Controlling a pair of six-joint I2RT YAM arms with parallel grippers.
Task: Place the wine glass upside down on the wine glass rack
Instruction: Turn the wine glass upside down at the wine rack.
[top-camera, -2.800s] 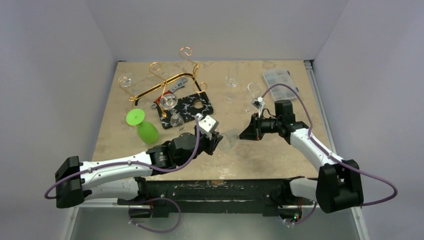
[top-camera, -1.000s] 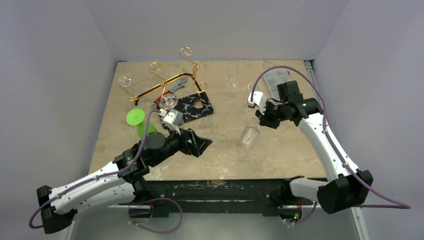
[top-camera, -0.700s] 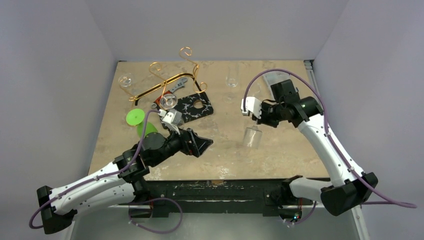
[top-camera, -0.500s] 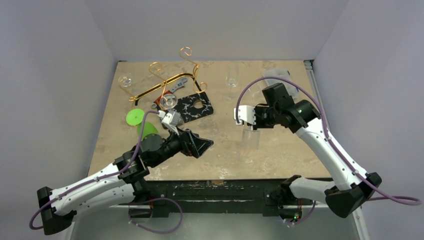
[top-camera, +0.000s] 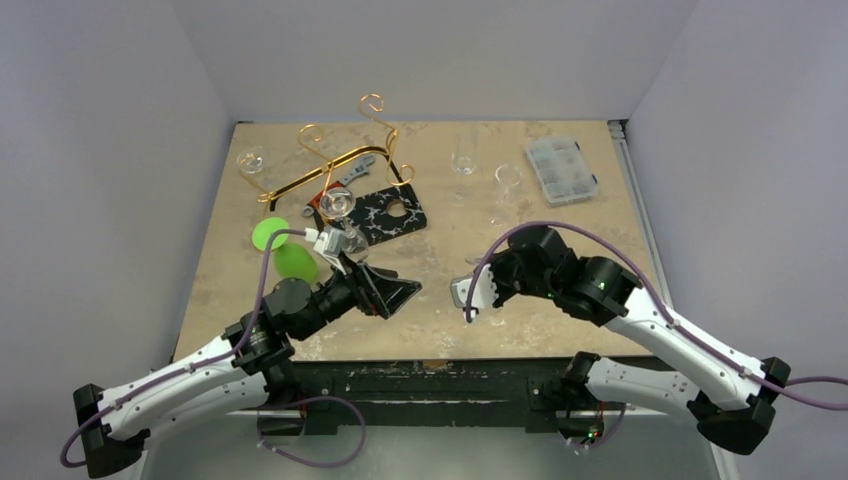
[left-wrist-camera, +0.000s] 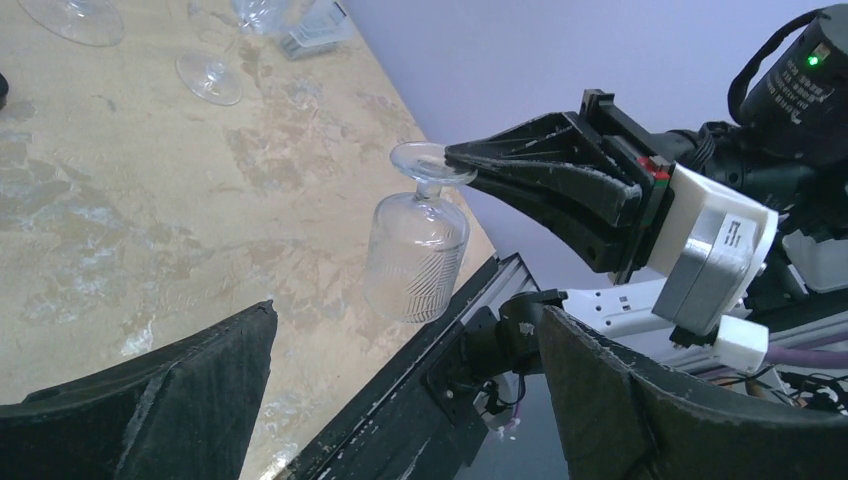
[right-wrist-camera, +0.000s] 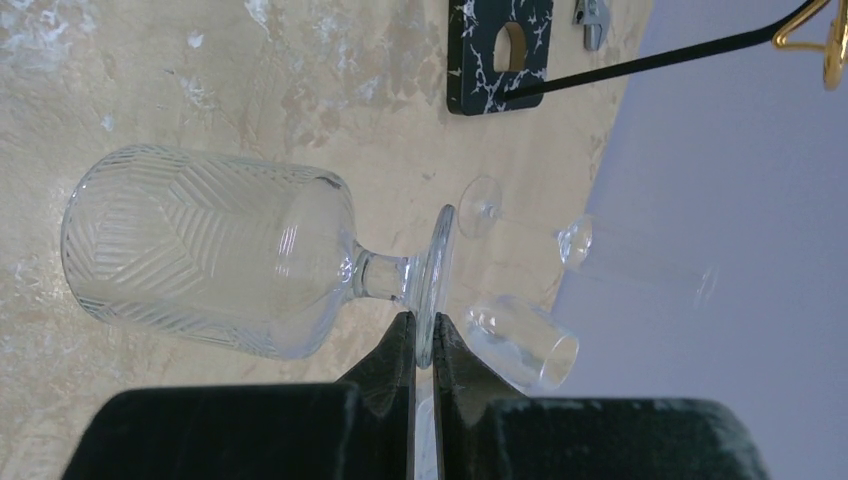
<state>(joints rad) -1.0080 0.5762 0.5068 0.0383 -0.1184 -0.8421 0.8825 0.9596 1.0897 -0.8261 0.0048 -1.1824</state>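
Carries the wine glass (left-wrist-camera: 415, 250) upside down: foot on top, ribbed bowl below, mouth toward the tabletop (left-wrist-camera: 120, 200). Sits at mid-frame in the left wrist view, by the table's near edge; cannot tell whether touching it. Lies sideways across the right wrist view, bowl at left, foot toward centre. Pinches the rim of that foot with the right gripper (right-wrist-camera: 422, 335), jaws drawn narrow onto the thin disc. Places both, in the top view, at lower middle, a little right of centre.

Shows the left gripper (top-camera: 385, 292) just left of there, jaws spread wide with nothing between them, black fingers (left-wrist-camera: 150, 400) framing the glass in their own camera.

Leaves the wine glass rack (top-camera: 290, 186) well apart in the upper left of the top view, gold scrolls upright, arched bar held above the table. Has a black white-veined board (top-camera: 385, 215) as the base of the rack, a clear glass (top-camera: 337, 203) at the board's left end, and a green glass (top-camera: 290, 258) standing upside down lower left of the board. Puts more clear glasses (top-camera: 463, 150) at upper centre and a clear compartment box (top-camera: 562, 168) at upper right.
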